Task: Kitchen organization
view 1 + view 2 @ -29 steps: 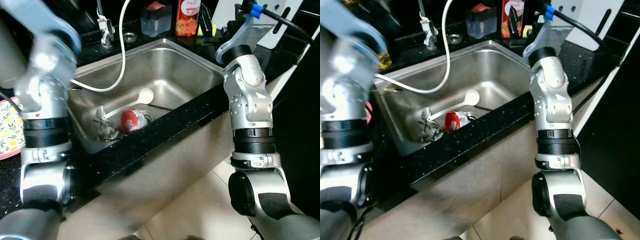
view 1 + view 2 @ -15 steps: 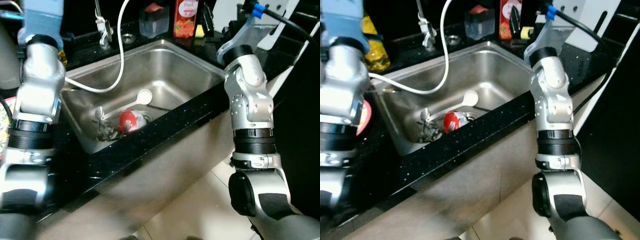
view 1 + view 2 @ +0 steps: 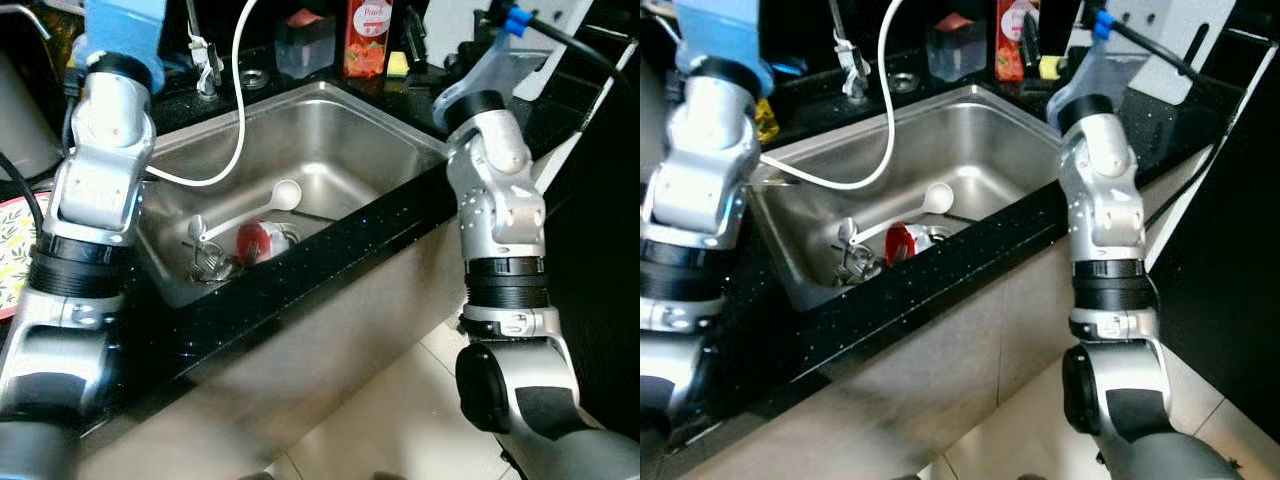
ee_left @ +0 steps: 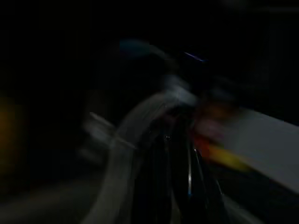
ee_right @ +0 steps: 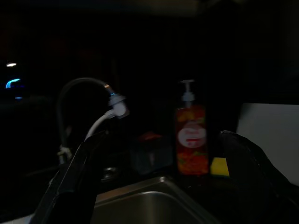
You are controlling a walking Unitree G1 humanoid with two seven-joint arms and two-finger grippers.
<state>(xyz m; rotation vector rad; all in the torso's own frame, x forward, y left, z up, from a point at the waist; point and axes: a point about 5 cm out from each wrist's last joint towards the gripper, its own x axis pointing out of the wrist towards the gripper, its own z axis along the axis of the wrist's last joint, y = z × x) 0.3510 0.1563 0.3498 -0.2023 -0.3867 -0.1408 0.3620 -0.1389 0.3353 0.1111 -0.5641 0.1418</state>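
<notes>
The orange soap bottle (image 5: 190,140), label unreadable, stands behind the sink (image 3: 330,130). In the sink lie a white spoon (image 3: 268,200) and red can (image 3: 252,240). The right gripper (image 5: 163,182) is spread; left gripper's fingers: cannot tell. The left arm has risen since earlier.

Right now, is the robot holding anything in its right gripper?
No. The right gripper is open, its two black fingers spread wide above the sink, with nothing between them.

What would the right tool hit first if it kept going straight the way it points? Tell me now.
Probably the orange soap pump bottle at the back of the sink, which stands between the right tool's open fingers. Depth is unclear in this dark view.
</notes>
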